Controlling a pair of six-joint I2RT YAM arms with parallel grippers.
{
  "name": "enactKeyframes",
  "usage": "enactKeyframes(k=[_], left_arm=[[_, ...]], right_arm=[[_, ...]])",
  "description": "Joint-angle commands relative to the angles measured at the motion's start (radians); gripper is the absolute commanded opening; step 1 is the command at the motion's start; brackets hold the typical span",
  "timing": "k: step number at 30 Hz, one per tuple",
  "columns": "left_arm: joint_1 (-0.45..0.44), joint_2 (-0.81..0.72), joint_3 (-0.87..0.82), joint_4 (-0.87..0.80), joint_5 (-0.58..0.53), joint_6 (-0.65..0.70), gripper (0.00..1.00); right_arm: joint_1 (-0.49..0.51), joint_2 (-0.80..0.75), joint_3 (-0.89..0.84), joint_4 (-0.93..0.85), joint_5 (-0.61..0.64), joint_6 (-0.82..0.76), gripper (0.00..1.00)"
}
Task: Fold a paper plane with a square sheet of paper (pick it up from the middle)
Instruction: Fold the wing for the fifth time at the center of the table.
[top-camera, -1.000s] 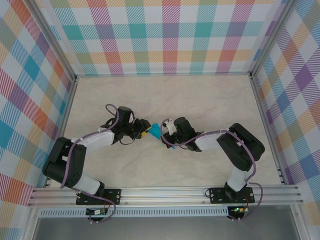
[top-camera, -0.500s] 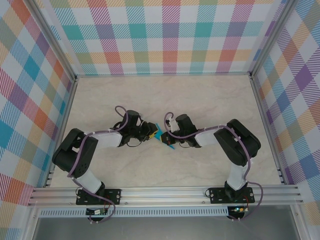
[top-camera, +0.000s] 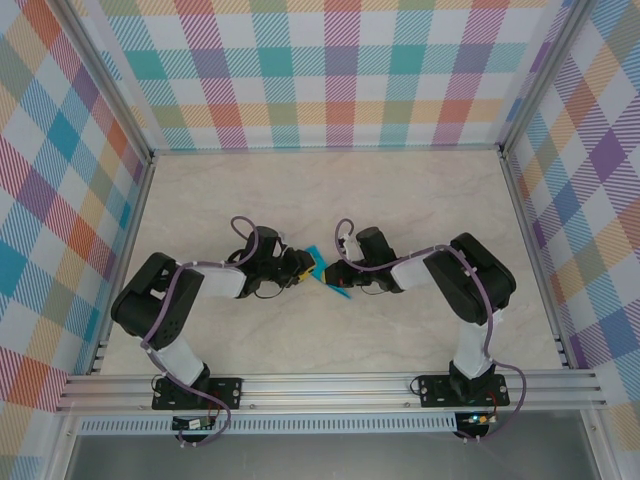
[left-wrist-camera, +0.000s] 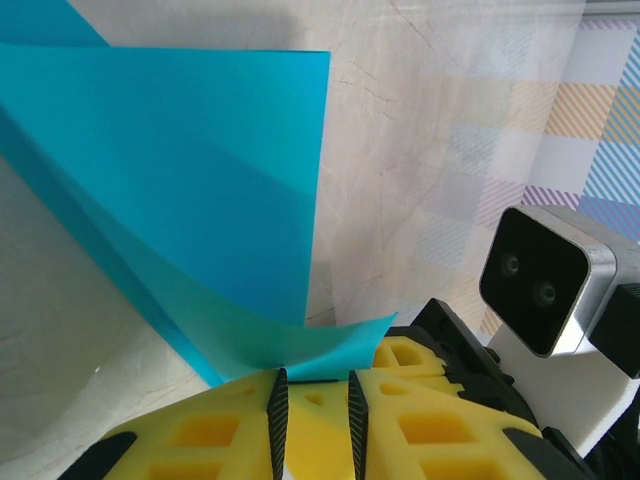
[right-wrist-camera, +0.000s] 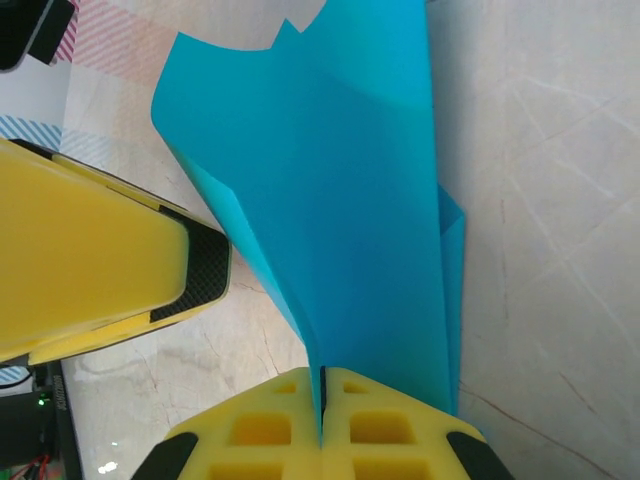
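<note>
The teal-blue sheet of paper (top-camera: 317, 258), folded into layers with a long crease, hangs between the two grippers just above the table's middle. My right gripper (right-wrist-camera: 322, 372) is shut on it, with the fold pinched between the yellow fingers and the paper (right-wrist-camera: 340, 190) fanning away from them. My left gripper (left-wrist-camera: 315, 378) stands slightly open. A curled edge of the paper (left-wrist-camera: 200, 170) lies across its tips, and the black pads are apart. From above, the left gripper (top-camera: 306, 268) and the right gripper (top-camera: 333, 277) nearly touch.
The marble-patterned table (top-camera: 400, 200) is walled by checked panels at the back and sides. The right wrist's white camera housing (left-wrist-camera: 545, 285) sits close to the left fingers. The left gripper's yellow finger (right-wrist-camera: 95, 260) is beside the paper.
The left gripper has lowered and moved right, up against the paper. The sheet has turned more edge-on and looks smaller from above.
</note>
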Motion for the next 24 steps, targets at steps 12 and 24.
enactKeyframes(k=[12,24], left_arm=[[-0.021,0.105,0.022,0.104,0.035,-0.004,0.22],[-0.021,0.141,0.016,0.053,0.010,0.022,0.19]], right_arm=[[-0.007,0.037,0.034,-0.052,-0.024,0.017,0.00],[-0.007,0.022,0.078,-0.168,-0.031,-0.011,0.07]])
